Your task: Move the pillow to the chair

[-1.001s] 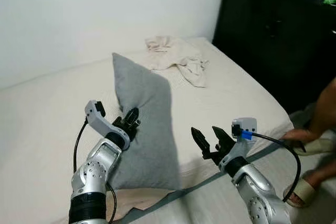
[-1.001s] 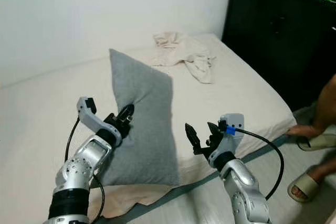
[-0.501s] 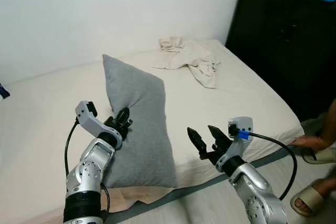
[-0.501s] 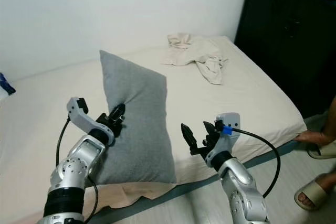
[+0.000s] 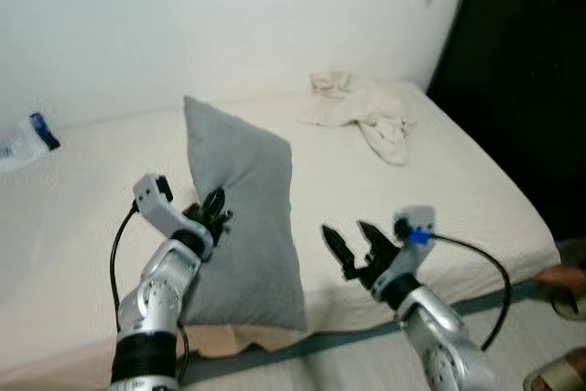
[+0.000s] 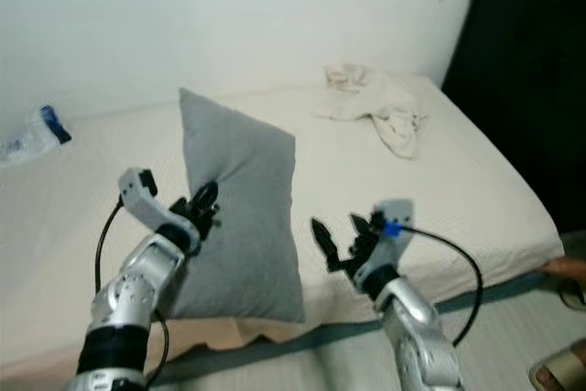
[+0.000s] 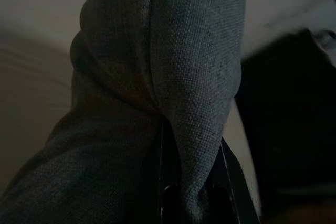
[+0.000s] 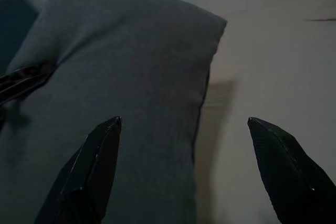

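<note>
Wide bed (image 5: 82, 226) covered in a cream quilted sheet, set against a white wall (image 5: 183, 16); a tall black cabinet (image 5: 531, 80) stands at its far right corner. Large grey woven-fabric pillow (image 5: 245, 217), held up in the air by the left gripper, with its lower end hanging clear of the bed and its upper corner raised toward the wall. Crumpled cream cloth (image 5: 362, 109) lying on the far right part of the bed, well apart from the pillow. Left gripper (image 5: 216, 209) at the pillow's left edge, about mid-height; in the left wrist view its black fingers (image 7: 170, 192) are closed tightly on a fold of the grey fabric, which is pinched between them. Right gripper (image 5: 352, 246) held above the near edge of the bed, just right of the pillow and not touching it; its two fingers (image 8: 97, 174) are spread wide with nothing between them. Small clear plastic wrapper with a blue end (image 5: 26, 133) on the far left of the bed. A person's foot in a sandal (image 5: 560, 374) at the lower right, on the floor.
</note>
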### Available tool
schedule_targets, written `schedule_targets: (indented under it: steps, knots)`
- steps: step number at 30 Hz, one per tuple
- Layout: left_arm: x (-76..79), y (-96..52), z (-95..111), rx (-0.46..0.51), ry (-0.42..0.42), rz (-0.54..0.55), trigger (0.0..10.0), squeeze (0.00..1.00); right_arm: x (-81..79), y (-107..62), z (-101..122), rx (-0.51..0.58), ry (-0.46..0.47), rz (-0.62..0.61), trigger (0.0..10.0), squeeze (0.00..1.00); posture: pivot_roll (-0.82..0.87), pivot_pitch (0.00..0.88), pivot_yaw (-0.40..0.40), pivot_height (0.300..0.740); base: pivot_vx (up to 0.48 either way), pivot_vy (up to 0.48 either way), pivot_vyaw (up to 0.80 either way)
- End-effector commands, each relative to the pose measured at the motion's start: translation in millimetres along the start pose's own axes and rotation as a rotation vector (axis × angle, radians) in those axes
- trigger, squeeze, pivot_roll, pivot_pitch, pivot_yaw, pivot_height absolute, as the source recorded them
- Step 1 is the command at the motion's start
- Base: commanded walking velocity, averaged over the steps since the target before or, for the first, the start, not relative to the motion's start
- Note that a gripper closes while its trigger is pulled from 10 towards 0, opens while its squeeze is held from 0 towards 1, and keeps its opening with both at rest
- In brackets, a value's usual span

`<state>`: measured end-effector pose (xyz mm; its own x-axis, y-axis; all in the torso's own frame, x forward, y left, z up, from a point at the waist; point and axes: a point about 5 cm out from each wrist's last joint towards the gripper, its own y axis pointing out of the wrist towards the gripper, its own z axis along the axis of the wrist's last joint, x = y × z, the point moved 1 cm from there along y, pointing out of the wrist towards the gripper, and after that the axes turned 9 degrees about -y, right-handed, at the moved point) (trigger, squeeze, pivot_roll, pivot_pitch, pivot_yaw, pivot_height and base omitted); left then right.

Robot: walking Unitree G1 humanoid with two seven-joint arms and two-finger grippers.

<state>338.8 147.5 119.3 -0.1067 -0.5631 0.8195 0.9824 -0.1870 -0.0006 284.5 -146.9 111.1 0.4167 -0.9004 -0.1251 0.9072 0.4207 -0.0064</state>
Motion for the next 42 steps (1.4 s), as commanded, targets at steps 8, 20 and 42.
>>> schedule_targets:
  steps: [8, 20, 42]
  knots:
    - [5.1, 1.2, 8, 0.053, 0.054, -0.027, 10.0, 0.00, -2.2, -1.8, -4, -0.005, 0.012, 0.006, 10.0, 0.00, -0.12, 0.109, 0.044, 0.740, 0.000, 0.000, 0.71]
    - [2.7, 3.1, 8, 0.056, 0.184, -0.002, 10.0, 0.00, -2.7, -0.3, -4, 0.003, 0.018, 0.010, 10.0, 0.00, -0.12, 0.097, 0.049, 0.740, 0.000, 0.000, 0.71]
    - [-9.7, 3.0, 18, 0.112, 0.289, 0.099, 10.0, 0.00, -4.5, -0.5, -3, 0.018, 0.028, 0.026, 10.0, 0.00, -0.12, 0.102, 0.051, 0.740, 0.000, 0.000, 0.71]
